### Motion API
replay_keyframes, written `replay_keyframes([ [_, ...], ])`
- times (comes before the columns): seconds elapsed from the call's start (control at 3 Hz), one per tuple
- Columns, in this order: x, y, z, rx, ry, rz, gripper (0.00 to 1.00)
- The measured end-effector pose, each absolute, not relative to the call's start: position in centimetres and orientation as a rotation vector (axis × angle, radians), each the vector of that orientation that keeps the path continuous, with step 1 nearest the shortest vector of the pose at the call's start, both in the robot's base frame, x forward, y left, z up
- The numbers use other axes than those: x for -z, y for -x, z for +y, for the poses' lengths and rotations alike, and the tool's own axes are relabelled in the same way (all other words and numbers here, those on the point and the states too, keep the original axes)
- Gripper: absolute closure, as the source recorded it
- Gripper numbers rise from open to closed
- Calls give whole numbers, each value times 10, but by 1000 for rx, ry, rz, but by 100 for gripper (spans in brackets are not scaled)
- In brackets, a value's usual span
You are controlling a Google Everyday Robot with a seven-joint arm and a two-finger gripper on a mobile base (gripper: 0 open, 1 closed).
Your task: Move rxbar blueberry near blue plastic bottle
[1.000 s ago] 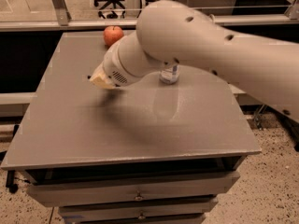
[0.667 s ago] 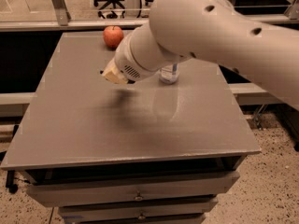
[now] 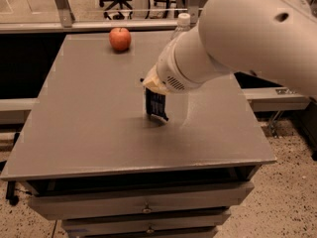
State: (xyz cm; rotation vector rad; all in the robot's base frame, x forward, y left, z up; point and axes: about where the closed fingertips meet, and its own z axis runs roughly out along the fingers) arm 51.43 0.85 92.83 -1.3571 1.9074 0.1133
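Observation:
The rxbar blueberry (image 3: 156, 107), a dark navy bar with white text, hangs upright from my gripper (image 3: 154, 95), its lower end at or just above the grey table (image 3: 89, 133) near the middle. The gripper sits under the big white wrist, which hides most of it, and it is shut on the bar's top end. The blue plastic bottle (image 3: 184, 20) stands behind my arm at the back of the table. Only its white cap and neck show.
A red apple (image 3: 120, 38) sits at the back of the table, left of the bottle. The table has drawers below its front edge. Office chairs and a rail stand on the floor behind.
My arm has moved to the right, toward the middle of the table. The bar now shows below the gripper. The arm now covers the bottle's body.

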Motion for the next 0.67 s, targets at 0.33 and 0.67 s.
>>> replay_keyframes([
  [0.33, -916, -515, -26, -74, 1324, 1934, 100],
  [0.67, -907, -525, -55, -31, 1308, 1943, 100],
])
